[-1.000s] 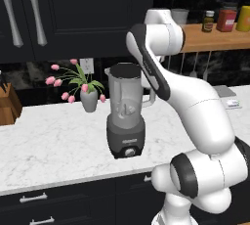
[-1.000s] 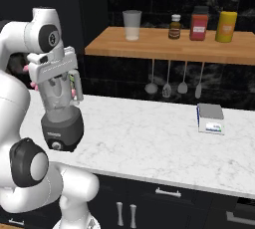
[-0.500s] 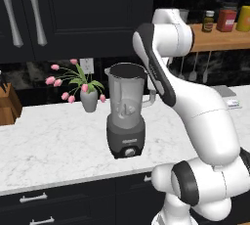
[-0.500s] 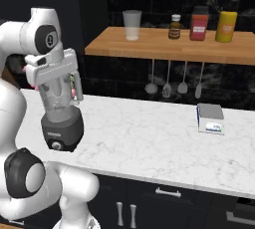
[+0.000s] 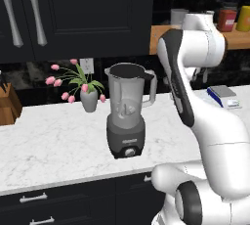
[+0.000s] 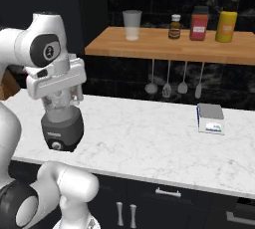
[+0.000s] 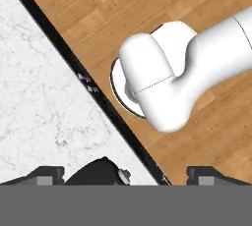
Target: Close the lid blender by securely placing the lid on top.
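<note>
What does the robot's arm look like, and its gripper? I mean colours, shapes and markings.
The arm is glossy white, built of thick rounded links, with dark grey joints and a dark strip along one link. One joint cap carries a small white mark. The hand is a boxy white block. The gripper has two small dark finger tips.

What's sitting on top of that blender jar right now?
Nothing: the blender has an open mouth with no lid on it. In the right base view the robot's hand covers the jar's top.
</note>
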Motion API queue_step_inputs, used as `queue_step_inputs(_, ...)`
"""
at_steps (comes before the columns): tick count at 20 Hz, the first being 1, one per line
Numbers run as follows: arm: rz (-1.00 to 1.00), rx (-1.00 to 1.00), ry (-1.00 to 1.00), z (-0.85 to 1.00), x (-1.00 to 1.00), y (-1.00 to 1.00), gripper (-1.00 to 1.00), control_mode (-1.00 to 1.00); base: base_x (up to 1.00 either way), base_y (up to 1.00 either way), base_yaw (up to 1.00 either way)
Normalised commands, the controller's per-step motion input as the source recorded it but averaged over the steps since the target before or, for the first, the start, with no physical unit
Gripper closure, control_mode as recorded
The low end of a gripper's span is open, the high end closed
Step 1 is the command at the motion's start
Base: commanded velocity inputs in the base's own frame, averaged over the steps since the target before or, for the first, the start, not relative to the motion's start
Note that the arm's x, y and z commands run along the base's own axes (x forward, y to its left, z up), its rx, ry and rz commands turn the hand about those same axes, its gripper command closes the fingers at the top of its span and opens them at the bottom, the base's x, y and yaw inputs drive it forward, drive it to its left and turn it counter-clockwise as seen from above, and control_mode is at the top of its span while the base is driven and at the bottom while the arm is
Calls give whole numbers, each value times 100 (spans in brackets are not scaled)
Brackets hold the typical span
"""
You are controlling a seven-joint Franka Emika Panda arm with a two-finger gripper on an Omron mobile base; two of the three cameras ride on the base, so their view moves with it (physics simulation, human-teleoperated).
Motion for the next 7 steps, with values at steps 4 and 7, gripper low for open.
queue_step_inputs(4, -2, 2, -33, 0, -59, -39, -100, -100, 0, 0, 0)
queue_step_inputs(7, 2, 4, -43, 1, -56, -35, -100, -100, 0, 0, 0)
